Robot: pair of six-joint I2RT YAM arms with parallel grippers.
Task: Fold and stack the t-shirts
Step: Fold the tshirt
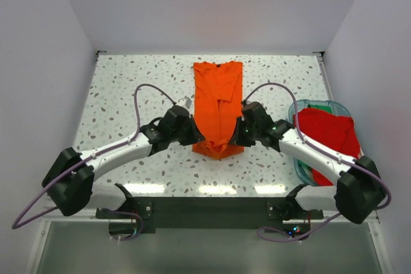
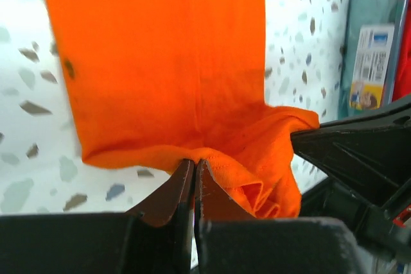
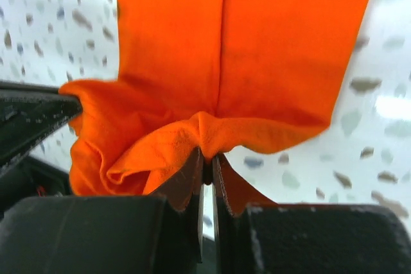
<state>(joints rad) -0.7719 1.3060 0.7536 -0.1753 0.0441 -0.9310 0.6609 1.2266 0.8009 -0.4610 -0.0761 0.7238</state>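
On speckled table (image 1: 128,81): orange t-shirt (image 1: 218,94), near hem pinched tight in left gripper (image 2: 194,166) and right gripper (image 3: 207,158). Lift evenly, fold toward collar, keep corners level.

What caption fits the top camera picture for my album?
Both jaws shut on the near end of the orange t-shirt, a red t-shirt heaped in the bin.

That orange t-shirt (image 1: 218,104) is soft matt cloth with a fine knit, faintly fuzzy up close. The red t-shirt (image 1: 331,134) looks like the same matt cloth. The bin (image 1: 295,112) is clear glossy plastic. The table (image 1: 128,88) is smooth, speckled and stone-like.
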